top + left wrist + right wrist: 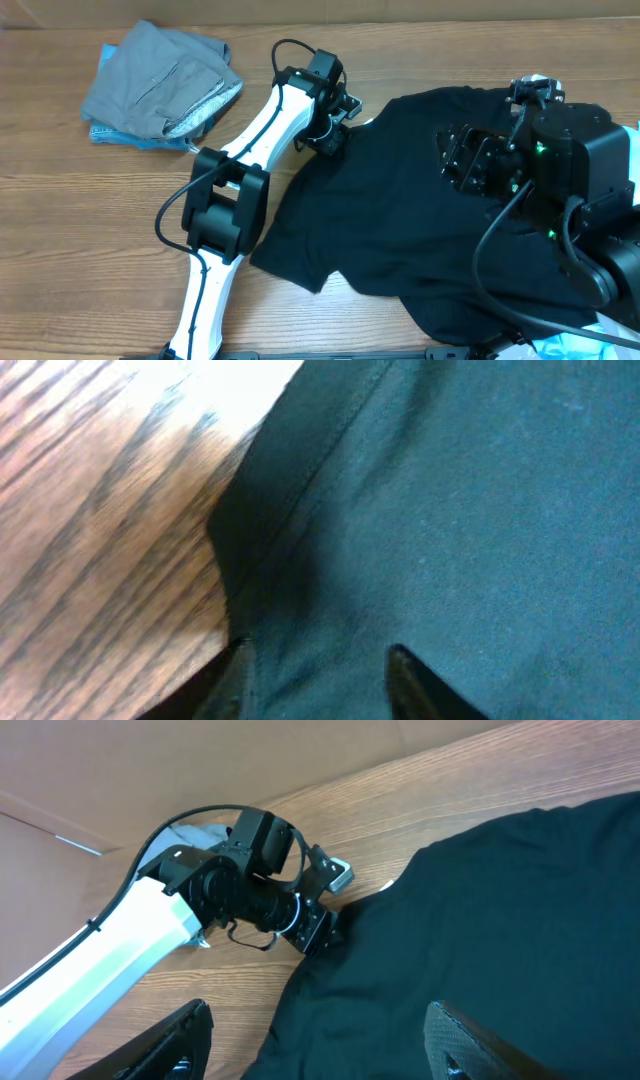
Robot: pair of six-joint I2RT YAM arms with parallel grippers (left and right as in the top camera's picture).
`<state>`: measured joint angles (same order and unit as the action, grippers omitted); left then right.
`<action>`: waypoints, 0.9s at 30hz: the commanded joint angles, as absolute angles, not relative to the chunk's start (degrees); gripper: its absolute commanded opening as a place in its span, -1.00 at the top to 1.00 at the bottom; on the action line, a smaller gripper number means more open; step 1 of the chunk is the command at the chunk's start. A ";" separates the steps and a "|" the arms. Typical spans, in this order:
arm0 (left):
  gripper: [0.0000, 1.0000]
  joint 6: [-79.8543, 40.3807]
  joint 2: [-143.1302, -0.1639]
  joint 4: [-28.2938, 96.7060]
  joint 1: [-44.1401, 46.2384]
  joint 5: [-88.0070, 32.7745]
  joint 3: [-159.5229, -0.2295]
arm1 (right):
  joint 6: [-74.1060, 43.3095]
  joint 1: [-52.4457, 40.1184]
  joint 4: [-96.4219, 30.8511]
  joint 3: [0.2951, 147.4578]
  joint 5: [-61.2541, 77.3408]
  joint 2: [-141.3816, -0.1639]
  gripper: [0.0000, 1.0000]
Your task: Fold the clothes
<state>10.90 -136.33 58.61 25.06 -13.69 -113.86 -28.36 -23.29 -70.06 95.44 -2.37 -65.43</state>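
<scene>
- Your left gripper (318, 655) straddles the hem of the black T-shirt (400, 220); you cannot tell whether it pinches the cloth.
- Your right gripper (320, 1020) hangs over the shirt, fingers apart, empty.
- The shirt lies spread on the table (80, 220), well apart from the grey pile (160, 80).

Wood-grain table (80, 220). A black T-shirt (400, 220) lies crumpled on it, its edge directly under the left gripper (328, 143), the rest spreading to that gripper's right. Well apart to its left lies a folded grey garment (160, 80) over a light blue piece (108, 135).
</scene>
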 commanded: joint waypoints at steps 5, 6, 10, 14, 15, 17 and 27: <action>0.74 9.61 -140.31 58.11 25.21 -10.83 -113.67 | -28.58 -23.00 -70.00 96.07 -2.96 -65.17 -0.40; 0.91 8.97 -140.42 58.33 25.19 -9.65 -113.67 | -28.58 -23.00 -69.97 96.07 -2.96 -65.17 -0.40; 0.92 0.99 -139.90 60.14 24.18 0.45 -114.54 | -28.58 -23.00 -70.00 96.07 -2.98 -65.17 -0.39; 0.92 -7.18 -136.44 64.18 19.92 6.11 -117.12 | -28.56 -23.00 -70.06 96.07 -3.27 -65.17 -0.38; 0.92 -8.23 -135.04 65.08 18.22 6.90 -117.71 | -28.56 -23.00 -70.22 96.07 -3.62 -65.17 -0.38; 0.92 -9.23 -131.98 66.65 14.48 8.34 -118.56 | -28.58 -23.00 -70.50 96.07 -4.03 -65.17 -0.38; 0.37 -2.87 -121.08 69.73 1.85 -6.83 -118.67 | -28.58 -23.00 -70.83 96.07 -4.47 -65.17 -0.38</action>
